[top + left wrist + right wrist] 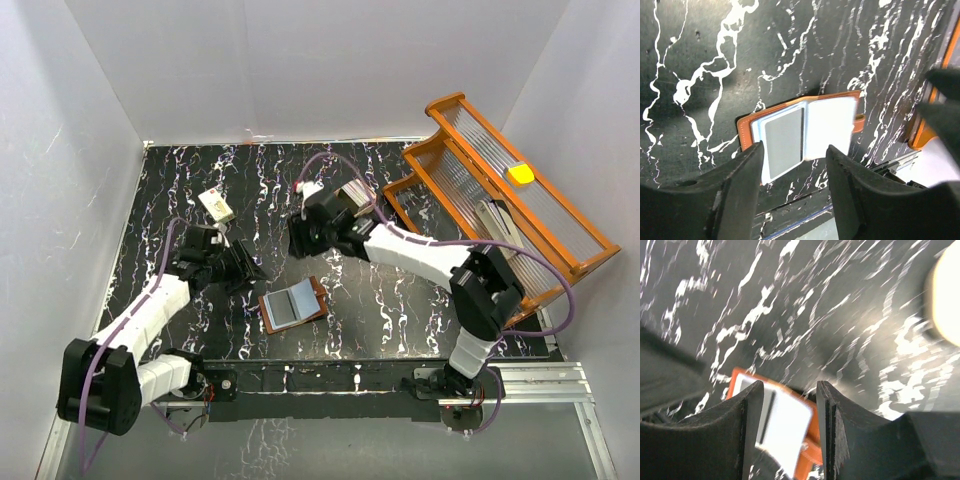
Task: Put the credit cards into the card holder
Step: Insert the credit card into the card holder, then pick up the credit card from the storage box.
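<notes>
The card holder (318,291) lies open and flat on the black marbled table, with a brown leather rim and a pale lining. A grey credit card (285,310) sits in its left pocket, also seen in the left wrist view as the grey credit card (783,141) inside the card holder (832,120). My left gripper (243,268) hovers just left of the holder, and the left gripper (795,148) is open with nothing between its fingers. My right gripper (298,240) hangs above and behind the holder. The right gripper (789,386) is open and empty, with the card holder (785,425) blurred beyond it.
A small cream block (216,205) lies at the back left of the table. An orange rack (500,200) with ribbed clear panels stands at the right, a yellow piece (519,173) on it. White walls close in the table on three sides.
</notes>
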### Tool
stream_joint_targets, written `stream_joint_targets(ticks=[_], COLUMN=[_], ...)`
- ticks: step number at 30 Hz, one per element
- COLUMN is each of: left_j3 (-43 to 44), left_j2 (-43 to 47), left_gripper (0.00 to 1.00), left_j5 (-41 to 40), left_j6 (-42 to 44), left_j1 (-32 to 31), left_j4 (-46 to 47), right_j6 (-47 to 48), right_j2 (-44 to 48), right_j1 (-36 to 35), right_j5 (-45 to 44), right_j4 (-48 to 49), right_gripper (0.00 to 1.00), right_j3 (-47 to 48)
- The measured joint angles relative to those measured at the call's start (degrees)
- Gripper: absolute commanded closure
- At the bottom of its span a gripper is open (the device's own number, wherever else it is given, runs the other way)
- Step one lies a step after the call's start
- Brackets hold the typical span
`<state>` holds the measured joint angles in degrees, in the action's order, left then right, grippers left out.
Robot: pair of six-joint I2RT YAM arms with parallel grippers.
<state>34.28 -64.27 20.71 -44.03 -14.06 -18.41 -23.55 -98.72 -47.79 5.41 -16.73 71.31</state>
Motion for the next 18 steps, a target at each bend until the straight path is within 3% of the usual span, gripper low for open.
stream_joint_targets(ticks=[4,5,15,18], left_j3=[3.78,4.46,7.54,5.84], left_j2=[2.21,2.58,3.08,3.65], left_gripper=[0.04,0.02,0.01,0.01], left_j5=[-0.92,-0.98,5.53,8.39], left_j6=[2.4,2.99,10.05,11.8], left_j1=[0.02,0.02,0.02,0.0], left_j4=[-2.91,-3.43,-5.51,-3.67], right_j6=[5.18,6.19,14.8,16.85], right_j2=[-0.44,-1.05,-17.31,-22.67], right_j1=[4.13,5.33,13.57,14.38], right_j5=[-6.25,-7.52,-20.55,-23.5], right_j4=[-3.78,-4.31,-11.23,-13.62], right_gripper=[0.53,0.51,0.45,0.38], right_j3=[7.78,9.73,27.89,32.26])
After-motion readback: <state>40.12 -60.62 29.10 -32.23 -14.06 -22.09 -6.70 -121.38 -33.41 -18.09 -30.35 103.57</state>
